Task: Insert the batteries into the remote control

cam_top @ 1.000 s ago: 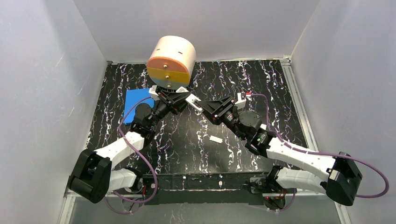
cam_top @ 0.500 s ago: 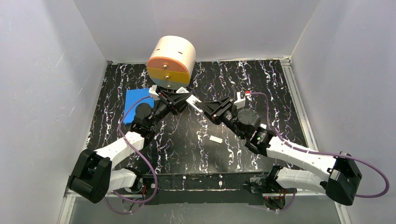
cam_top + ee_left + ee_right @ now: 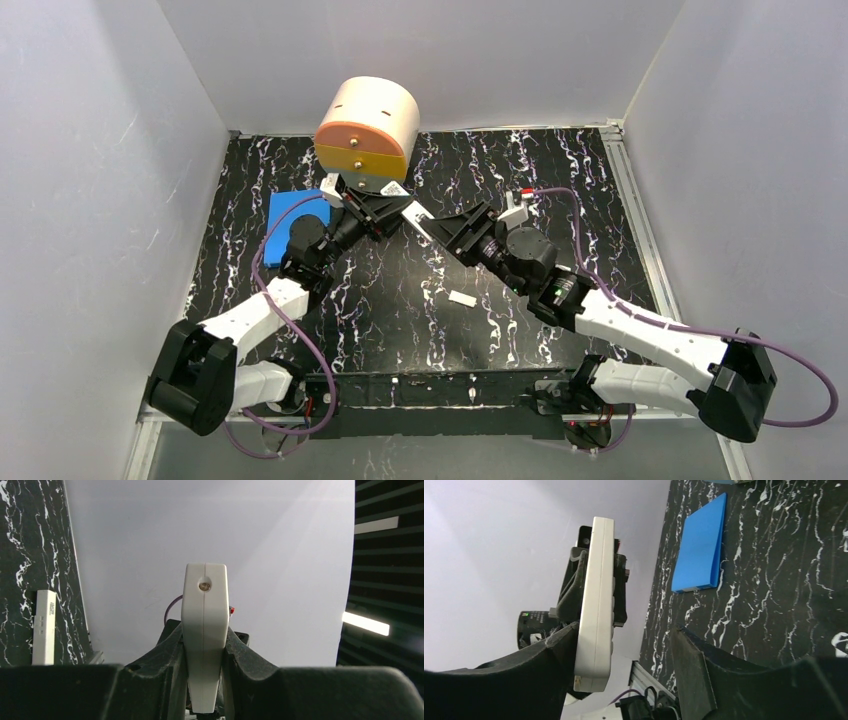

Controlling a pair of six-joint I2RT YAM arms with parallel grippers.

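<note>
2 pincers meet above the black marbled table (image 3: 380, 310). Our left pincer (image 3: 204, 647) is clamped on the slim white plastic remote control (image 3: 204, 605), holding it edge-on in the air by its middle. Our right pincer (image 3: 624, 640) stands apart: 1 finger (image 3: 549, 655) touches the remote control's flat side, the other is well clear of it.

We judge the danger to be the right pincer closing unevenly. With only 1 finger bearing, it could push the remote control sideways, twist it in the left grip and drop it to the table. Neither battery shows in any view.

The remote control is a thin, smooth white slab with a seam down its edge and a small round window at the top end; what look like buttons show on 1 face. Beyond lie a flat blue pad (image 3: 699, 545) and a small white cover piece (image 3: 462, 298).
</note>
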